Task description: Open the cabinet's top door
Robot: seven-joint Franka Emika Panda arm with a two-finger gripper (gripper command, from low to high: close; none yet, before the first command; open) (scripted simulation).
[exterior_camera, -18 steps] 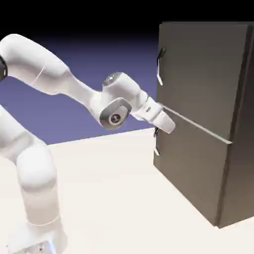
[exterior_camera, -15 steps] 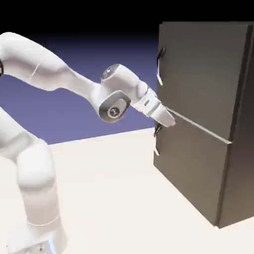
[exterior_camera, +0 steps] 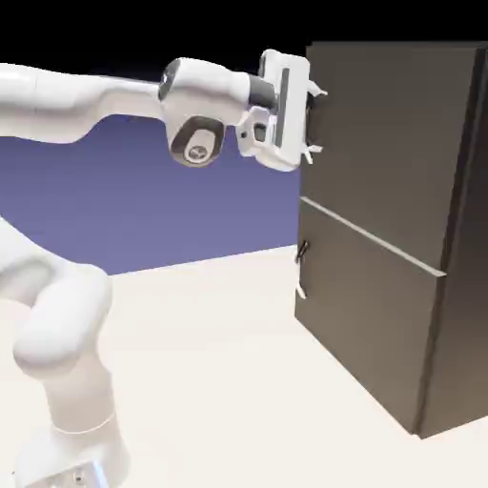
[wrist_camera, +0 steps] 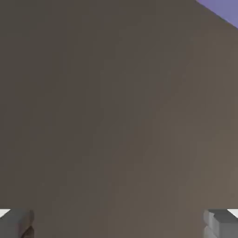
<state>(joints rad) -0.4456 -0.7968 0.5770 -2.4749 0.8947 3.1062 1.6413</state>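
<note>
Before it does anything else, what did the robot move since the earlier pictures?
The gripper rose from beside the seam to the top door's handle, and the hand turned so its two fingers stand one above the other. I can't see it grab or let go of anything. The top door and bottom door stayed shut, and the cabinet stayed put.
</note>
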